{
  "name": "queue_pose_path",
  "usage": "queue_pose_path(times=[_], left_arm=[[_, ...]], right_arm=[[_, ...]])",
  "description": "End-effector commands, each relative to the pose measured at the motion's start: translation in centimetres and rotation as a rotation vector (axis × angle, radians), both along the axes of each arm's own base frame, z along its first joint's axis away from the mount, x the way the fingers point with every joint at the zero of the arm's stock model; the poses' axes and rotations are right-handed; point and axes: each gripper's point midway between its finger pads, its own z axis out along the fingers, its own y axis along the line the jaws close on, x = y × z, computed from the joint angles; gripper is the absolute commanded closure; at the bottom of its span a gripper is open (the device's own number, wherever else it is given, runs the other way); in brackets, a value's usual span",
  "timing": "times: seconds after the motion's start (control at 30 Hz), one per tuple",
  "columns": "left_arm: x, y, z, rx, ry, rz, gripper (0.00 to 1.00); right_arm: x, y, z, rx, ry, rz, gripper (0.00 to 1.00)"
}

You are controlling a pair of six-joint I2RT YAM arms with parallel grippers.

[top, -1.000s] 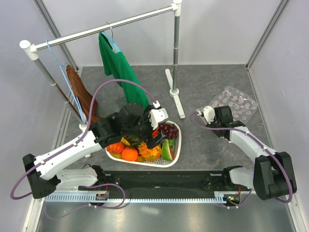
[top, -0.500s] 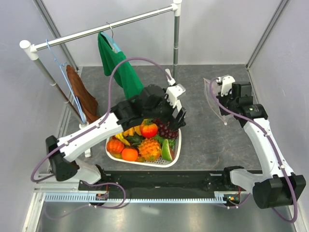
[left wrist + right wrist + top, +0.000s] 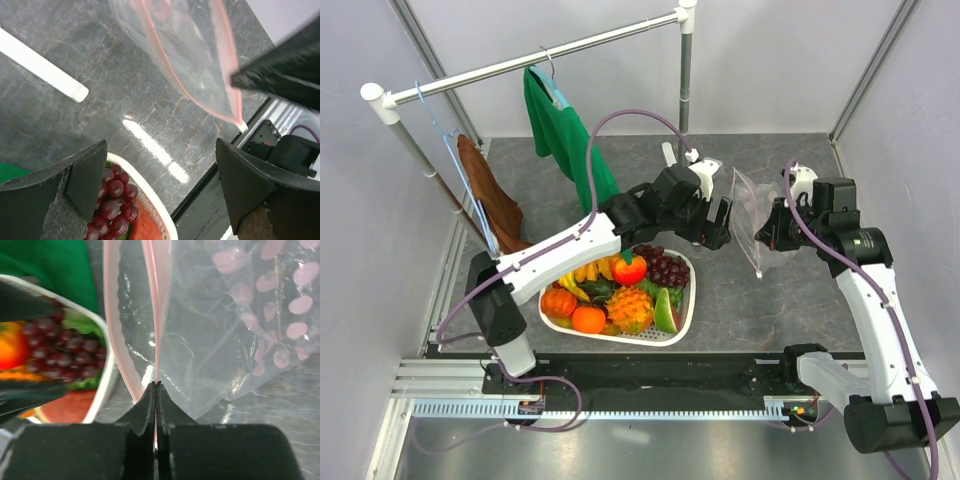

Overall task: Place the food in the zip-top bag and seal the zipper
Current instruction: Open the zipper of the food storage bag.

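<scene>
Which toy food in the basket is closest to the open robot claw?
The purple grapes. They fill the corner next to the open left gripper, while the pineapple and pumpkin lie farther off.

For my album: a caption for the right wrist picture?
Right gripper shut on the pink strip of the clear plastic bag, white basket of purple toy grapes beside it.

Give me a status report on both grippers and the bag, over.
Right gripper shut on zip-top bag, held up. Left gripper open, empty, beside bag. Food all in basket, zipper unsealed. Nothing in the way.
</scene>
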Motion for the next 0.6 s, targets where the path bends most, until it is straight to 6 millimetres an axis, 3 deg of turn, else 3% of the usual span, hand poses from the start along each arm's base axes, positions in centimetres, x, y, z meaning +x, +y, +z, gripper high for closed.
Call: queue_pose_path(times=[0.0,0.23,0.3,0.33,0.4,0.43,0.53,0.57], left_arm=[[1.4,-1.6,1.6,-0.081,0.034,0.072,0.05],[2.3,-2.2,-0.5,-0.082,0.120,0.071,0.13],[2.4,-2.1,-1.2,-0.083,0.147,0.063,0.26],[2.2,-2.3,-1.5,-0.098,0.174,0.040,0.41],[2.1,-2.4,-1.7,-0.119,0.203,0.009,0.60],[1.5,-2.8,-1.5,-0.134,0.216,-0.025,0.77],[0.8,-3.3,-0.3,-0.174,0.221,-0.079,0.95],[0.6,-3.4,0.3,-0.189,0.215,-0.089,0.98]], right_arm=[[-1.3,2.1,1.6,0.155,0.001,0.019,1.00],[-2.1,2.8,2.1,0.197,0.008,0.038,1.00],[-2.4,2.8,2.3,0.201,0.005,0.043,1.00],[-2.4,2.8,2.3,0.200,0.004,0.040,1.00],[-2.3,2.7,2.4,0.194,-0.003,0.036,1.00],[-2.1,2.4,2.2,0.180,-0.004,0.021,1.00],[-1.3,1.6,1.9,0.149,-0.010,-0.026,0.99],[-0.6,1.1,1.9,0.136,-0.032,-0.059,0.91]])
